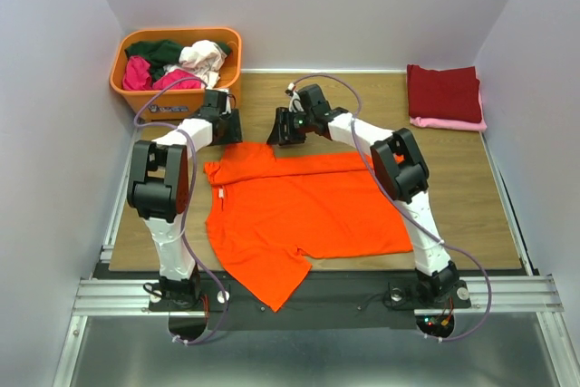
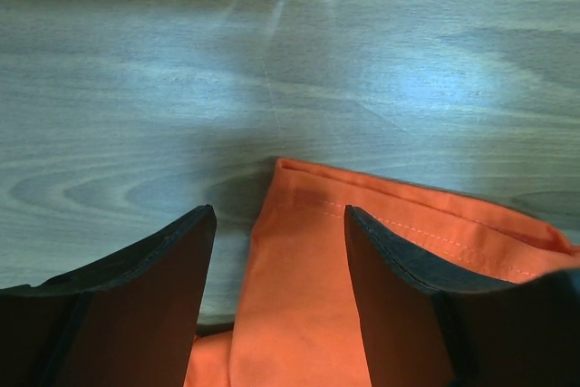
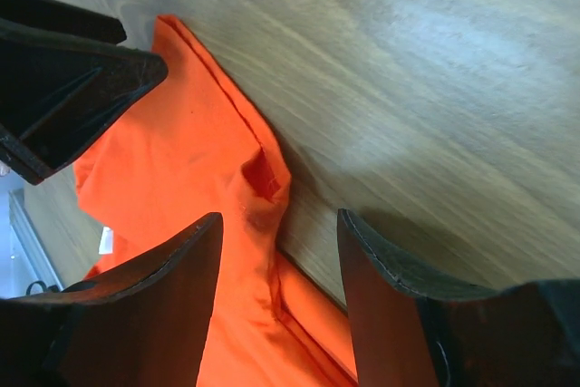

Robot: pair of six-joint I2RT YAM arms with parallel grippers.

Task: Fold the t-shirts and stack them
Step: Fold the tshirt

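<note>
The wooden table [image 1: 471,197] is carrying everything, and the orange t-shirt [image 1: 299,210] is lying spread across its middle. The shirt's near sleeve [image 1: 272,287] is hanging over the table's front edge.

Beyond the orange t-shirt's far left corner, the orange plastic tub [image 1: 172,100] is sitting with a dark green t-shirt [image 1: 159,50], a whitish-pink t-shirt [image 1: 205,57] and a magenta t-shirt [image 1: 138,74] heaped inside. Well off to the orange t-shirt's far right, a folded dark red t-shirt [image 1: 444,92] is resting on top of a pink t-shirt [image 1: 450,123].

You are holding both arms low over the orange t-shirt's far left sleeve, and the two claws are facing each other just beside one another.

Your left claw [image 2: 279,215] is standing released, with its fingers [image 2: 136,296] partly open. The hemmed sleeve edge is lying flat on the wood between them, and nothing is being pinched. Whether the fingers are brushing the cloth cannot be told.

Your right claw [image 3: 279,219] is likewise partly open. Its fingers [image 3: 399,314] are straddling a small rumpled fold at the orange t-shirt's edge without gripping it. One finger is hanging over the cloth and the other over bare wood just beside it.
</note>
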